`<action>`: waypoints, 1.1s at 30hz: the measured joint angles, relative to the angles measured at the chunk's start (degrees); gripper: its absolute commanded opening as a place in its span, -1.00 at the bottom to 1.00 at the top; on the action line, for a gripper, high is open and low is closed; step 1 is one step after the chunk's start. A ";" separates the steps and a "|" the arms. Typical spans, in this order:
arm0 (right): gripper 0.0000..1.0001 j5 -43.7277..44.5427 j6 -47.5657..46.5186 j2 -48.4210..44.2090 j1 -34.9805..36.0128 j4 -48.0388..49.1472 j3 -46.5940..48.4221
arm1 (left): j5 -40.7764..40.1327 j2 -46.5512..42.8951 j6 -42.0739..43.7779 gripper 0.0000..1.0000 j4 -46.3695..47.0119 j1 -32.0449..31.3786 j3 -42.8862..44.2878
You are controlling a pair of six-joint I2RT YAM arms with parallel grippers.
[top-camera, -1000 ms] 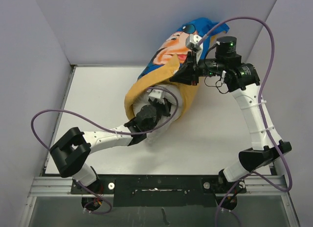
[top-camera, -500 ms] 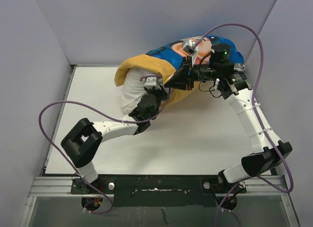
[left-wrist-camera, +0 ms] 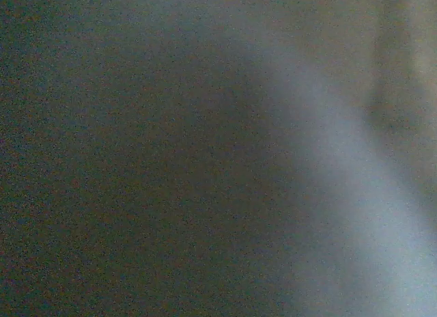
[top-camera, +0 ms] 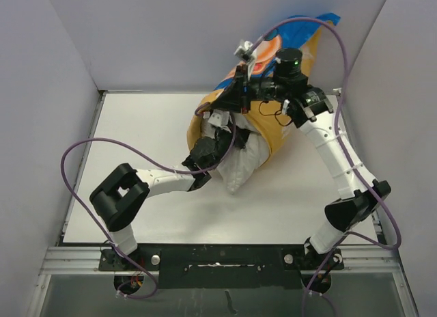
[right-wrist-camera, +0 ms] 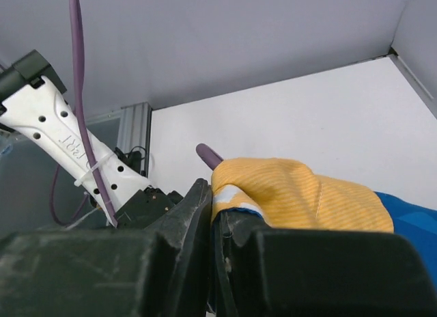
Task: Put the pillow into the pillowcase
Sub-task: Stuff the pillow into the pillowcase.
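My right gripper (top-camera: 236, 98) is raised near the back wall and shut on the pillowcase (top-camera: 274, 129). The case's mustard side faces me and its blue printed end (top-camera: 304, 31) is lifted against the wall. In the right wrist view the yellow edge with blue hem (right-wrist-camera: 235, 194) is pinched between my right gripper's (right-wrist-camera: 213, 211) jaws. The white pillow (top-camera: 242, 165) pokes out of the case's lower opening onto the table. My left gripper (top-camera: 220, 134) is pushed into that opening against the pillow, its fingers buried. The left wrist view shows only dark blurred cloth.
The white table (top-camera: 136, 136) is boxed in by grey walls at the left, back and right. A purple cable (top-camera: 89, 149) loops over the left side and another (top-camera: 345, 50) arcs above the right arm. The left arm's white link (right-wrist-camera: 65, 143) shows in the right wrist view.
The right gripper has swung the pillowcase leftward, so its blue end now stands against the back wall. The pillow's free end has dropped from upper left to the table's middle.
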 measured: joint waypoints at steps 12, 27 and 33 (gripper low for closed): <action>-1.00 25.46 -24.63 -0.37 22.80 -5.75 -14.60 | -0.74 2.27 -29.59 -1.00 12.04 5.09 -15.39; -0.18 24.41 -42.64 11.13 30.82 -15.26 -6.75 | -6.67 10.03 -50.56 -1.00 31.04 10.03 -24.30; 0.61 19.12 -49.55 10.99 29.92 -30.34 -1.33 | -4.48 10.03 -54.53 -1.00 31.87 13.03 -26.82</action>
